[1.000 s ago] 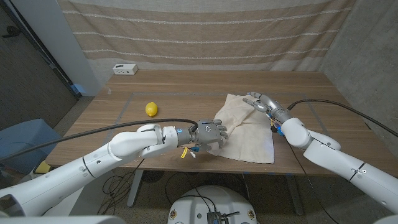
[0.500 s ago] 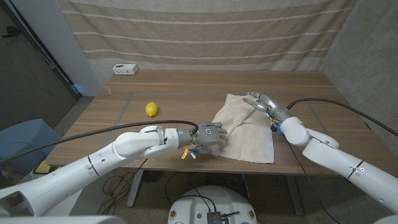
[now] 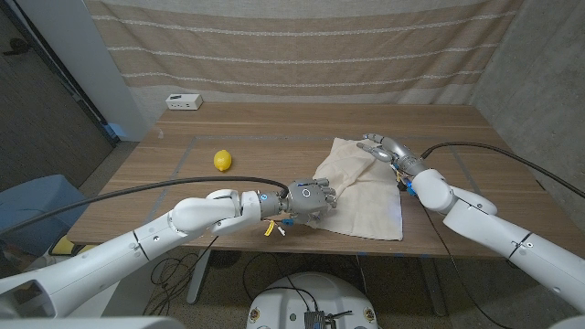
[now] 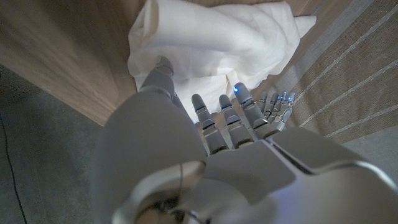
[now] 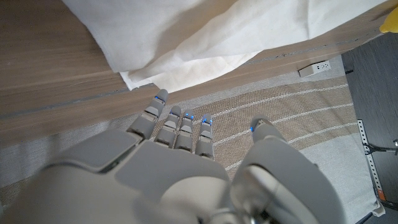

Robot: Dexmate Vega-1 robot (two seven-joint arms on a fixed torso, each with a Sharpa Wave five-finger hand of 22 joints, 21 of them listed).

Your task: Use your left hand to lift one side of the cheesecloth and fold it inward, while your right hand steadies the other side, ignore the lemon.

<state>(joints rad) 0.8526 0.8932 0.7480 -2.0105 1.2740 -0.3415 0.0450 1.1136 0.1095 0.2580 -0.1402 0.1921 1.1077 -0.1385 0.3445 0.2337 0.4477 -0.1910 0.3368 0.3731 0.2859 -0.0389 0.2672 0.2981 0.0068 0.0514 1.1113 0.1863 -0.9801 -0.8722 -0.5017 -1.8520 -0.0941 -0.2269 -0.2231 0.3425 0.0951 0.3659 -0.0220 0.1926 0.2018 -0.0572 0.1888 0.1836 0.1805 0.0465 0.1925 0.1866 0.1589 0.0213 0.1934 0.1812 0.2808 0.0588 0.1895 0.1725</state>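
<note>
1. The cheesecloth is an off-white cloth lying on the wooden table's near right part, rumpled, its left edge bunched and raised in soft folds.
2. The lemon is yellow and sits well apart to the cloth's left.

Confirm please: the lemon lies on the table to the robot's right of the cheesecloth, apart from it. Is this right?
Not quite. In the head view the lemon lies on the table to the robot's left of the cheesecloth, apart from it.

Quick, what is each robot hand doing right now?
Left hand: part open at the white cheesecloth's near-left edge, not yet gripping it.
Right hand: open at the cloth's far edge.
</note>
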